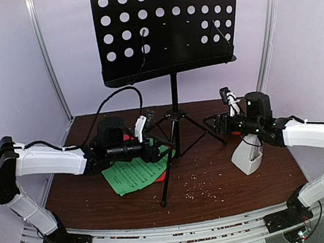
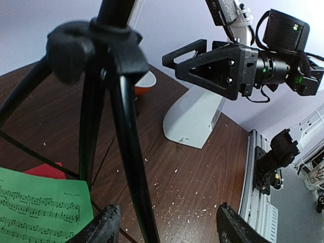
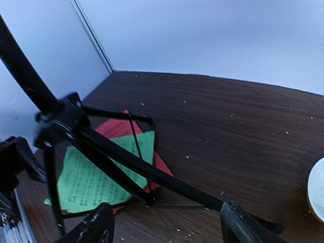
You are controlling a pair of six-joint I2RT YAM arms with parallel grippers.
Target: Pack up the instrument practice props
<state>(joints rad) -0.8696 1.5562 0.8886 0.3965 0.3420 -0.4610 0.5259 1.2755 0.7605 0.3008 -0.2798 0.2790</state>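
The black perforated music stand [image 1: 167, 28] rises on its tripod legs [image 1: 175, 133] mid-table. Under the legs lies the green music sheet [image 1: 134, 174], on top of the red one [image 3: 114, 129]. My left gripper [image 1: 164, 150] is open at the front leg [image 2: 129, 152], which runs between its fingers [image 2: 104, 225] nearer the left one, with no contact visible. My right gripper [image 1: 211, 122] is open too; the right leg [image 3: 152, 174] crosses just beyond its fingers [image 3: 240, 225]. The white pyramid metronome [image 1: 248, 154] stands under the right arm.
A small orange-and-white bowl [image 2: 144, 83] sits to the right of the tripod, beside the metronome [image 2: 195, 119]. White crumbs are scattered over the brown table [image 1: 215, 188]. Pale walls enclose the back and sides. The stand's desk overhangs both arms.
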